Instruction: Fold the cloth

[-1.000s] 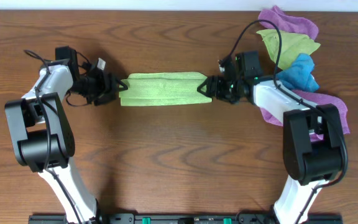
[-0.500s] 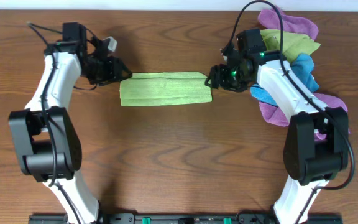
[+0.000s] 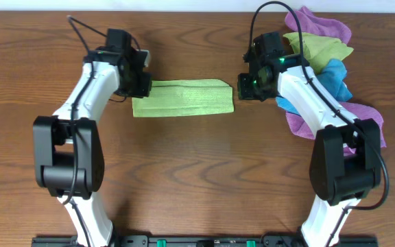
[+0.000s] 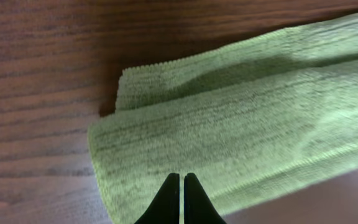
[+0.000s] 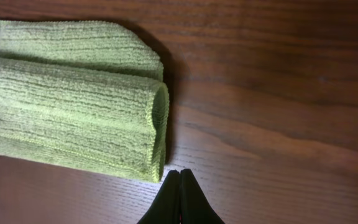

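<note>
A light green cloth [image 3: 183,98] lies flat on the wooden table as a long folded strip. My left gripper [image 3: 142,85] hovers over its left end, jaws shut and empty. In the left wrist view the shut fingertips [image 4: 181,178] hang above the cloth [image 4: 241,118], whose layered left edge shows. My right gripper [image 3: 243,86] is just off the strip's right end, also shut on nothing. In the right wrist view its fingertips [image 5: 180,174] sit over bare wood beside the rolled fold of the cloth [image 5: 67,106].
A pile of loose cloths [image 3: 324,58] in purple, yellow-green and blue lies at the back right, partly under my right arm. The wooden table [image 3: 197,171] stretches toward the front.
Both grippers have shut and pulled back and up from the cloth's ends. The left arm swung right and the right arm rose. The cloth stays flat where it was.
</note>
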You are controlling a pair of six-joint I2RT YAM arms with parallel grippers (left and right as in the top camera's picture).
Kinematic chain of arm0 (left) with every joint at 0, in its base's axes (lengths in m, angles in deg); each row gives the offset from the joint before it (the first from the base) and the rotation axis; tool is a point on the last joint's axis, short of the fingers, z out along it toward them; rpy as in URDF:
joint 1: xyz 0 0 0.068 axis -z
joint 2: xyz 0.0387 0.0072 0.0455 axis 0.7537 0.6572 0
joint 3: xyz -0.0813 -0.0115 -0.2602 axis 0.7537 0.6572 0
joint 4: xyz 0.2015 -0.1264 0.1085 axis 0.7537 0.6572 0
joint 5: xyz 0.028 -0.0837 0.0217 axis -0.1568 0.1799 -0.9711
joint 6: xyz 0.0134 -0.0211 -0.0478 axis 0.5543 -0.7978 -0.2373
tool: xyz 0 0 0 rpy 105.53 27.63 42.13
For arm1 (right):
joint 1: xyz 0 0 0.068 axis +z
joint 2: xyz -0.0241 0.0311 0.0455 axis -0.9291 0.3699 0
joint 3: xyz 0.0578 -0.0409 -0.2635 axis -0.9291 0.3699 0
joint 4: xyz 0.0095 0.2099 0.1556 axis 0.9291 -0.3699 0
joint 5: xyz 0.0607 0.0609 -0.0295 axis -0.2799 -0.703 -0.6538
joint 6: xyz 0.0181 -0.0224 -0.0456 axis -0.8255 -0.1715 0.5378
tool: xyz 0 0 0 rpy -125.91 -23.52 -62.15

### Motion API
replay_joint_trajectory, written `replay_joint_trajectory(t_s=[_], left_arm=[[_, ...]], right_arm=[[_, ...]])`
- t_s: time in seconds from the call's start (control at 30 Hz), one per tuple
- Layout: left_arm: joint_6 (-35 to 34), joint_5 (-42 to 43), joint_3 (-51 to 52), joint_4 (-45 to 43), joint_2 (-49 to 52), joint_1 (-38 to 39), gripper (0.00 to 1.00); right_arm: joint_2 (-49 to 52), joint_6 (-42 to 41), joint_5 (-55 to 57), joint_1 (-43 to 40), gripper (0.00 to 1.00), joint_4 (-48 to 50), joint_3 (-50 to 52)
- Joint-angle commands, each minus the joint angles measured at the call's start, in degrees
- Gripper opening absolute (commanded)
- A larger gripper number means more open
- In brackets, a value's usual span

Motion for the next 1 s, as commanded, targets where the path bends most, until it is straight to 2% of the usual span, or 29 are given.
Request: replay_joint_trajectory(t_s=[0.0, 0.07, 0.1, 0.13, 0.2, 0.23, 0.33, 0.4, 0.53, 0.77, 0.97], left_arm=[[0.50, -4.94, 0.46, -0.04, 2.58, 0.11, 0.06], [-0.33, -4.96, 0.46, 0.24, 4.24, 0.13, 0.06], [-0.31, -4.96, 0.46, 0.37, 5.16, 0.17, 0.06], [-0.33, -4.94, 0.50, 0.42, 5.75, 0.17, 0.06], [-0.31, -4.87, 0.50, 0.37, 6.40, 0.24, 0.06], [-0.31, -4.74, 0.50, 0.35, 6.62, 0.24, 0.06], [-0.33, -4.72, 0.57, 0.57, 7.10, 0.26, 0.06], [-0.55, -4.72, 0.72, 0.46, 7.74, 0.26, 0.06], [-1.11, -4.44, 0.72, 0.81, 8.70, 0.26, 0.06], [-1.09, -4.46, 0.72, 0.83, 8.74, 0.26, 0.06], [-1.11, -4.46, 0.72, 0.83, 8.74, 0.26, 0.06]], right_arm=[[-0.35, 1.05, 2.32, 0.31, 0.01, 0.39, -1.33], [-0.35, 1.81, 2.56, 0.31, 0.01, 0.57, -1.31], [-0.35, 2.29, 2.60, 0.31, 0.05, 0.74, -1.31], [-0.35, 2.38, 2.67, 0.28, 0.17, 0.85, -1.31], [-0.35, 2.38, 2.73, 0.24, 0.32, 1.38, -1.31], [-0.31, 2.67, 2.73, 0.24, 0.55, 1.90, -1.31], [0.59, 6.38, -3.13, -0.20, 0.71, 3.32, -1.31], [1.97, 7.04, -10.12, -1.27, 0.75, 4.02, -1.31], [4.39, 7.04, -19.34, -3.87, 0.77, 4.13, -1.31], [7.76, 9.62, -30.45, -7.50, 0.80, 2.05, -1.29], [10.71, 10.29, -35.74, -8.59, 0.80, 2.05, -1.29]])
